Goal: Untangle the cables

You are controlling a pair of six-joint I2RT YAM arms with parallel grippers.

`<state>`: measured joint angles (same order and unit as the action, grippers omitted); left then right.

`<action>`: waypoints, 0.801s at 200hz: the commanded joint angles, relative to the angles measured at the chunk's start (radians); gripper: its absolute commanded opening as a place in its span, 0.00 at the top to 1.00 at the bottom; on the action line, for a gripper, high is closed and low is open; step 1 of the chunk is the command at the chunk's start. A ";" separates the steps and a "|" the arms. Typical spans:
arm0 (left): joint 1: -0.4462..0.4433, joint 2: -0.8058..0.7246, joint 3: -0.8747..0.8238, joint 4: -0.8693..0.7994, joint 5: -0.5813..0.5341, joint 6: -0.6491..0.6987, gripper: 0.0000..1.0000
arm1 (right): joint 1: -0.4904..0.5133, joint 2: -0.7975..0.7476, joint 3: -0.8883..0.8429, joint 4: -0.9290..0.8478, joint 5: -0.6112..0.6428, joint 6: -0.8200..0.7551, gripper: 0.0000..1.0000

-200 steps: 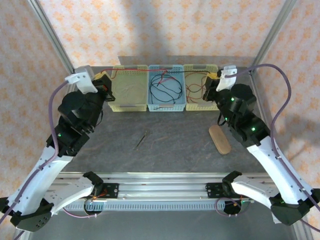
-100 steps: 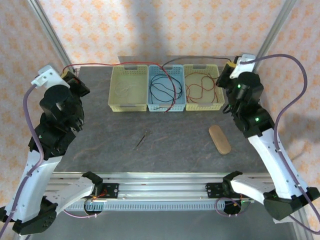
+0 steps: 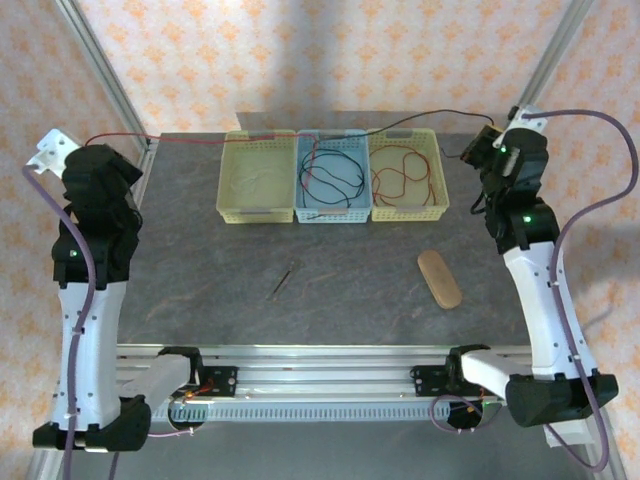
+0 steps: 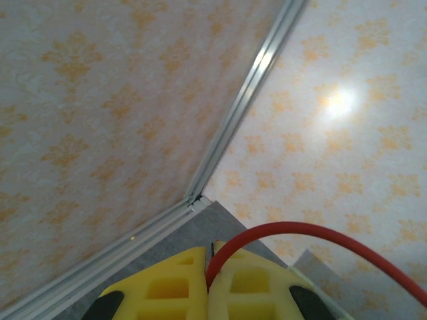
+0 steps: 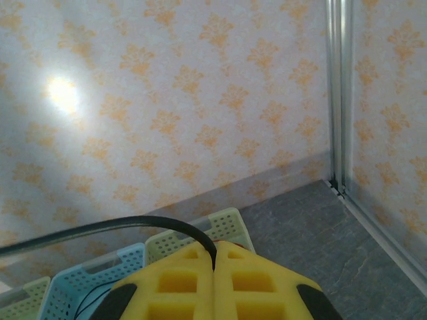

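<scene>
My left gripper [image 3: 84,146] is raised at the table's far left corner, shut on a red cable [image 3: 190,138] that stretches right toward the blue basket [image 3: 333,212]. In the left wrist view the red cable [image 4: 320,233] comes out from between the closed yellow fingers [image 4: 167,287] of that gripper [image 4: 212,250]. My right gripper [image 3: 484,135] is up at the far right, shut on a black cable [image 3: 420,119] leading left to the same basket. The right wrist view shows the black cable [image 5: 100,230] pinched in the right gripper [image 5: 214,248]. Black loops [image 3: 330,175] still lie in the blue basket.
A yellow basket [image 3: 232,200] holds a pale cable, and a light green basket [image 3: 436,205] holds a coiled red-brown cable [image 3: 400,175]. A wooden oval piece [image 3: 440,278] and a small thin stick [image 3: 285,277] lie on the grey table. Metal frame posts [image 3: 100,65] stand at the back corners.
Both arms have swung outward toward the back corners, drawing the red cable left and the black cable right, so both now stretch out from the blue basket.
</scene>
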<state>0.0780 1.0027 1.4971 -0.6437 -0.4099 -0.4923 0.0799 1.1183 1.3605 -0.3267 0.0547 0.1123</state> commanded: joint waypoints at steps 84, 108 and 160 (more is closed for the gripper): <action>0.302 -0.062 -0.063 -0.015 0.201 -0.134 1.00 | -0.128 -0.093 -0.009 -0.019 0.031 0.049 1.00; 0.328 -0.060 -0.066 -0.022 0.185 -0.150 1.00 | -0.179 -0.094 -0.025 -0.013 0.018 0.066 1.00; 0.514 -0.055 -0.120 -0.013 0.342 -0.180 1.00 | -0.314 -0.091 -0.107 0.024 -0.077 0.128 1.00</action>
<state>0.5190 0.9512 1.4086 -0.6460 -0.1410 -0.6411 -0.2058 1.0348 1.2816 -0.3359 -0.0078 0.1989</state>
